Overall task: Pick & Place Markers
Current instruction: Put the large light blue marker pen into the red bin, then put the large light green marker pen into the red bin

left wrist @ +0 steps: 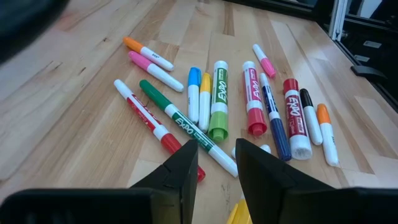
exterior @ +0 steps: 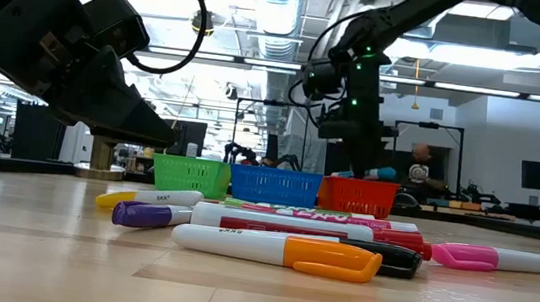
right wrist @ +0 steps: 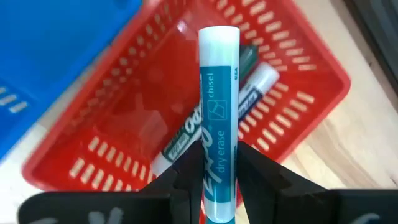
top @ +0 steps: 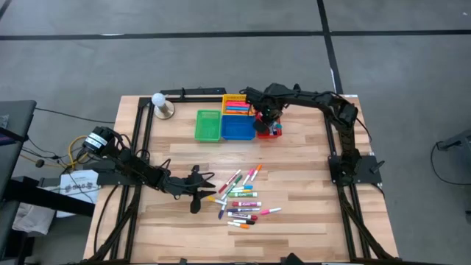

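1. Wooden slats make up the table (top: 294,221), which stands on a grey floor, with a workshop room showing beyond it in the low view.
2. Four small baskets sit near the far edge: green basket (top: 208,125), blue basket (top: 238,127) and red basket (top: 269,131) in a row, and a yellow basket (top: 235,104) behind them, already holding markers.
3. Hanging over the red basket, the right gripper (right wrist: 219,163) is clenched on a teal marker (right wrist: 218,118), barrel roughly level across the fingertips.
4. Directly below that marker lies the red basket's floor (right wrist: 149,99), where a green-labelled marker (right wrist: 189,134) and one more already rest.
5. To do this step well, I judge the gripper should lower until the marker is inside the basket walls, then let go (a high drop may bounce it out).
6. The loose markers (top: 243,199) lie scattered in the table's near middle.
7. At the left end of that pile the left gripper (left wrist: 216,163) hangs with fingers parted and empty, a green marker (left wrist: 186,126) running just past its tips.
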You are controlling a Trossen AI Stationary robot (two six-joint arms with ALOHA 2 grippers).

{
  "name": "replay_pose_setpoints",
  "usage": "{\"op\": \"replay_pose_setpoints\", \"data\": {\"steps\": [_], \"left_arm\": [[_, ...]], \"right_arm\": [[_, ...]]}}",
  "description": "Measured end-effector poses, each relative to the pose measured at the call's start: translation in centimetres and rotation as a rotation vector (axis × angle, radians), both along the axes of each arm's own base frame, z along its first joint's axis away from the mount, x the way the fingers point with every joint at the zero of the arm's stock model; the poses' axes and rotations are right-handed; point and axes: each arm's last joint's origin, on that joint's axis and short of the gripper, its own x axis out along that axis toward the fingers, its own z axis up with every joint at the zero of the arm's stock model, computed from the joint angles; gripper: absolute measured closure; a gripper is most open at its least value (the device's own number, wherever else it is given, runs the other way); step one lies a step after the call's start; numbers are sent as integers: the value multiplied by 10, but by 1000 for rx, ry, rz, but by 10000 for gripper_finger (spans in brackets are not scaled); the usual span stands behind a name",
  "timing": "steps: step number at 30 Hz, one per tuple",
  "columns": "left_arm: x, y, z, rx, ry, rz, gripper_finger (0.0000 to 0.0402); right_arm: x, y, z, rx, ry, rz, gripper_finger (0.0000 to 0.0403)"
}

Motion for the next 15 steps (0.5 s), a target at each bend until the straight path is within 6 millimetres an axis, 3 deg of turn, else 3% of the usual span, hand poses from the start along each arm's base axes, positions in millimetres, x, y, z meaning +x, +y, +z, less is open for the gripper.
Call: {"op": "replay_pose_setpoints", "data": {"steps": [8, 15], "left_arm": [[0, 0, 0, 3, 0, -1, 294], [0, 0, 0, 4, 0, -1, 294]], "right_arm": [[3, -2, 1, -19, -36, -2, 319], [3, -2, 1, -19, -34, 4, 258]]}}
